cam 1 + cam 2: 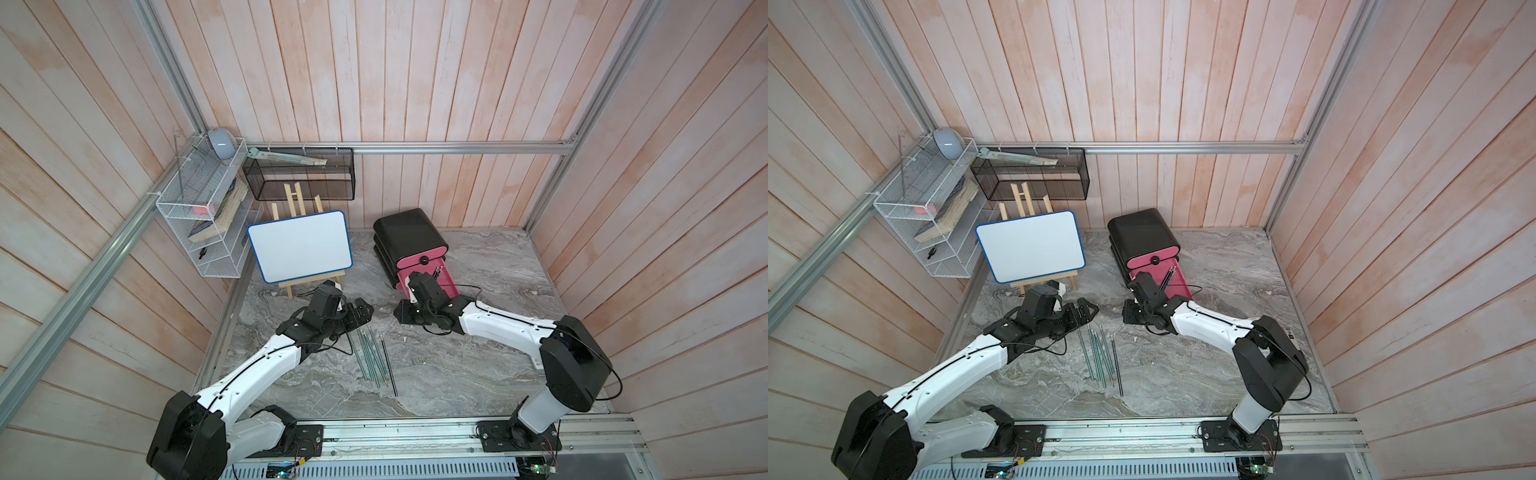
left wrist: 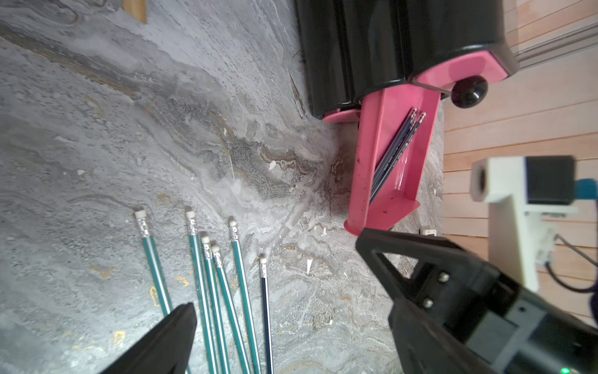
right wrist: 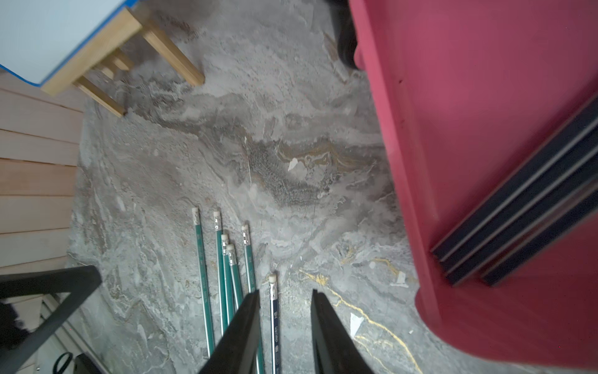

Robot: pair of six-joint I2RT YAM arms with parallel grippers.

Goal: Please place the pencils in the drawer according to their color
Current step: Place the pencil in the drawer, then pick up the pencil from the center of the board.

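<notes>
My right hand [image 3: 284, 293], spread apart and empty, sits near the black pencil [image 3: 274, 319], so I'd go down at a slant, dodging the green pencils [image 3: 225, 278].

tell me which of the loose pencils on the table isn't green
The dark pencil at the end of the row nearest the pink drawer; the other five pencils are all teal-green.
</notes>
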